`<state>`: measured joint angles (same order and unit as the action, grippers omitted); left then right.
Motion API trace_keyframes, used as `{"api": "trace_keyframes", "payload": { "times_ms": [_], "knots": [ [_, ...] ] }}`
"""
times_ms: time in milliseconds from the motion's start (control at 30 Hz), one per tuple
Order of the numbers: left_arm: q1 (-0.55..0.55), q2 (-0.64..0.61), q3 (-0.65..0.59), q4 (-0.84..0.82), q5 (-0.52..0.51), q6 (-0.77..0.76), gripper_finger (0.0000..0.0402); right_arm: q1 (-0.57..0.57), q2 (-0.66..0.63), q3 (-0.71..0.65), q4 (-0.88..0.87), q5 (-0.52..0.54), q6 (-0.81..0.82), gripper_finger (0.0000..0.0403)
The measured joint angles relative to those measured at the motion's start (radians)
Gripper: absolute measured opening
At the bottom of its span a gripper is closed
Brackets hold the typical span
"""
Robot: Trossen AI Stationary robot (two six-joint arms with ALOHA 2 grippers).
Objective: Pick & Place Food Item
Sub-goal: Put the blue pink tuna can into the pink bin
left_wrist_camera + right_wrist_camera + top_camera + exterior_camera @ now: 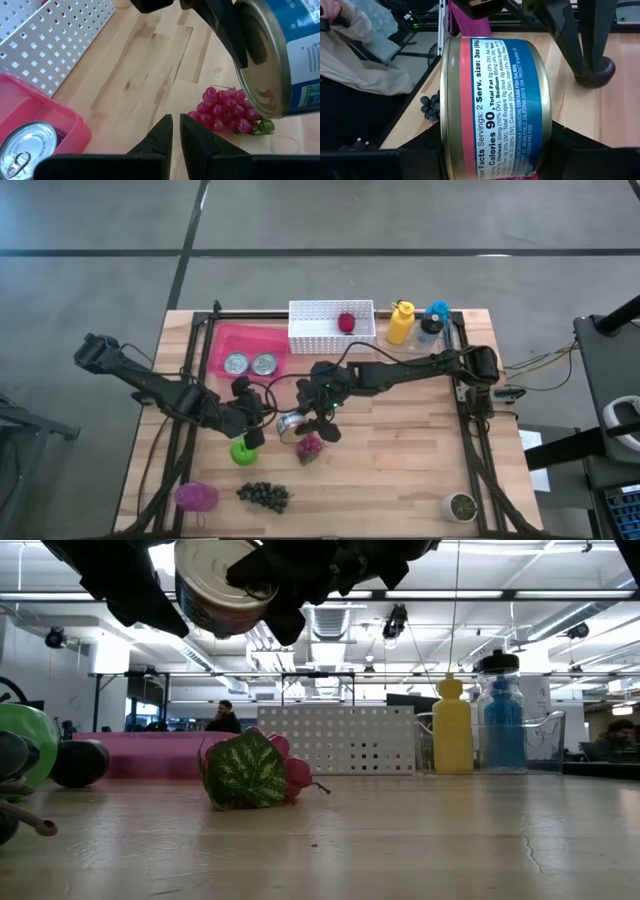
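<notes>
Right gripper (300,423) is holding a tin can (292,423) in the air above the middle of the wooden table (400,460).

The can is hanging clamped on its side between the fingers, directly over red grapes (309,447); it could slip and drop onto them, or roll. The left gripper (255,418), fingers closed and empty, is waiting just at 9 o'clock of the can, so a sideways swing risks a knock. The pink tray (240,342) with two cans is lying toward 11 o'clock, the white basket (325,333) at 12. Open boards are stretching toward 3 and 5 o'clock.
</notes>
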<state>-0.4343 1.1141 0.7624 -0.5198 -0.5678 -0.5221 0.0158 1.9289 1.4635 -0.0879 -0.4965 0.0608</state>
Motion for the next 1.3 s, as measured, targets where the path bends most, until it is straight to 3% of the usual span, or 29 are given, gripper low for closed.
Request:
{"api": "trace_keyframes", "payload": {
  "times_ms": [200, 533, 733, 1300],
  "knots": [
    [0.002, 0.0, 0.0, 0.0, -0.008, -0.003, 0.0056, 0.0, 0.0, 0.0, -0.002, 0.0, 0.0, 0.0182],
    [0.017, 0.0, 0.0, -0.001, -0.015, -0.027, 0.0163, 0.0, 0.0, 0.0, -0.005, 0.0, 0.006, 0.0182],
    [0.026, 0.0, 0.0, -0.001, -0.018, -0.028, 0.0205, 0.0, -0.002, 0.0, -0.006, 0.0, 0.007, 0.0182],
    [0.026, 0.0, 0.0, -0.001, -0.007, -0.029, 0.0217, 0.0, -0.005, 0.0, -0.008, 0.001, 0.016, 0.0182]
  ]
}}
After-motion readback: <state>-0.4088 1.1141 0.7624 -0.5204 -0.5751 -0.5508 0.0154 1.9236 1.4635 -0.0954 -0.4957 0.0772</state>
